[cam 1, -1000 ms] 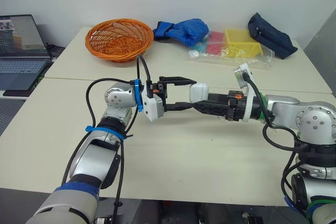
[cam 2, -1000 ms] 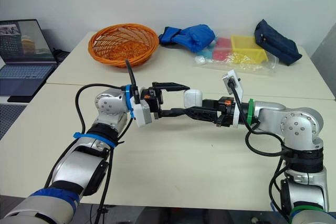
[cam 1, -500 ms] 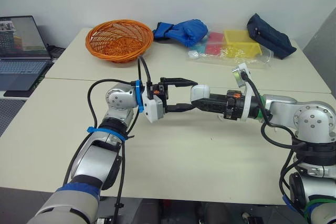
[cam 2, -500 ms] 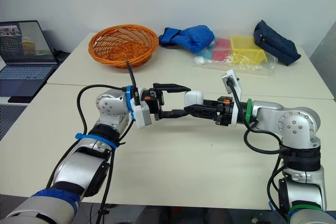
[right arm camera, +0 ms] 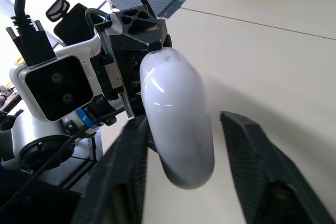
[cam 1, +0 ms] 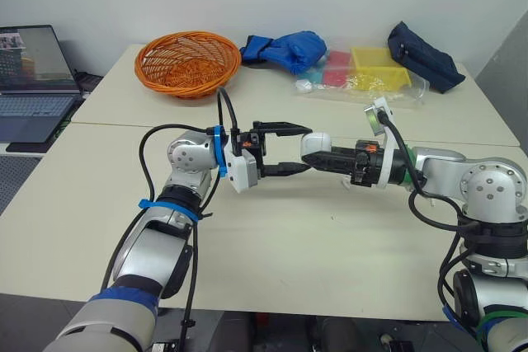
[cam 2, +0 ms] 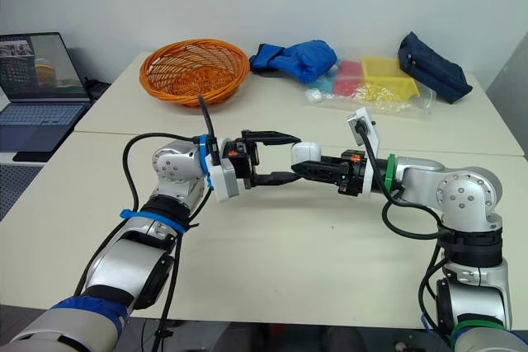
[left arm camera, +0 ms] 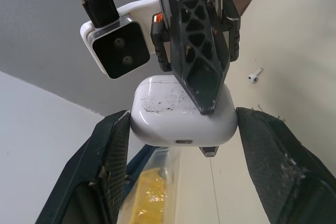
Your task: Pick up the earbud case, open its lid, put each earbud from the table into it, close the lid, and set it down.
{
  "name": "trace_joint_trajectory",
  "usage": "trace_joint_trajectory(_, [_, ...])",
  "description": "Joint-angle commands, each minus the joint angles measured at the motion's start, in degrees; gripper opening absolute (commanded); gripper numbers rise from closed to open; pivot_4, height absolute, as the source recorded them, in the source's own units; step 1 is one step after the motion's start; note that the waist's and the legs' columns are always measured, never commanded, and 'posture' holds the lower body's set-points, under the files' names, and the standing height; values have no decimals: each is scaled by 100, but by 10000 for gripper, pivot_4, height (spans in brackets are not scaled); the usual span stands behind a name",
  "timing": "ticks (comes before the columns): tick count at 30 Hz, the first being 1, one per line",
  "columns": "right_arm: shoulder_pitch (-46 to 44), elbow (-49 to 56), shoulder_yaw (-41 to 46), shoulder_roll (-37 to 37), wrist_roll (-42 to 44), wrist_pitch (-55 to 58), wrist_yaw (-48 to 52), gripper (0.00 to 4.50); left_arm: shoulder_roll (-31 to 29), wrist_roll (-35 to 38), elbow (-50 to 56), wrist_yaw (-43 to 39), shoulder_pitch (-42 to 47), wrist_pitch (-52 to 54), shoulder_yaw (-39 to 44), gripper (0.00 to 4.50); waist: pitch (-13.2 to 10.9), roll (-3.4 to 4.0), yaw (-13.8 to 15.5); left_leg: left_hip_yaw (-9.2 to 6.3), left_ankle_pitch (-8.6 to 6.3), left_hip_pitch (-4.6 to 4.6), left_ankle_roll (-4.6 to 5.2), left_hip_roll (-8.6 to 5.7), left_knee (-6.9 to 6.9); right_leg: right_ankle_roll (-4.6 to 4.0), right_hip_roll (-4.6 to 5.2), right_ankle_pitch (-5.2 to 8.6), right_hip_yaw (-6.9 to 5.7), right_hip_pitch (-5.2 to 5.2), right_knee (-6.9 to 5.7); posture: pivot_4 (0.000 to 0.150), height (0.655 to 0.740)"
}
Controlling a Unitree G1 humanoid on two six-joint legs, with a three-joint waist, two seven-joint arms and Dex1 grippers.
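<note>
Two eye views showed the earbud case [cam 1: 314, 143] above the mid worktop [cam 1: 330, 237], gripped by the left jaws, the right jaws open around it. Left wrist view: one earbud [left arm camera: 254, 76] lay on the worktop. Right wrist view: lid looked shut; the right jaws should probably clamp the body squarely, leaving the lid free

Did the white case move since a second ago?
Yes, a little. The earbud case, clamped in the left gripper, has shifted slightly to the right.
</note>
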State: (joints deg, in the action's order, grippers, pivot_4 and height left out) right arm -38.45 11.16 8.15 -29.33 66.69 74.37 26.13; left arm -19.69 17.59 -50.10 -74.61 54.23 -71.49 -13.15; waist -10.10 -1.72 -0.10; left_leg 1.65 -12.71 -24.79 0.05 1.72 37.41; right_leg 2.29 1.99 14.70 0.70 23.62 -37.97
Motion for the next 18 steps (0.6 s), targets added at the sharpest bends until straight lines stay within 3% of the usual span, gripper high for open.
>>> trace_joint_trajectory(1, [-112,129,136,-60,65,-59,43,9072,58,125,154,11,97,-60,29,27951,0,0,4,-1,0,0,0,0,2,0,0,0,-1,0,-1,1500,7400])
trace_joint_trajectory(13, [40,335,-257,-389,-677,-579,526,8149,-13,-15,362,30,271,713,100,27951,0,0,-3,-1,0,-3,0,1,41,4,-5,-1,3,-6,-9,1500,7400])
trace_joint_trajectory(18, [174,251,-309,-371,-1101,-920,556,8149,-344,113,765,-391,312,1275,60,27951,0,0,-6,0,0,-3,0,2,45,5,-8,-3,6,-6,-10,1500,7400])
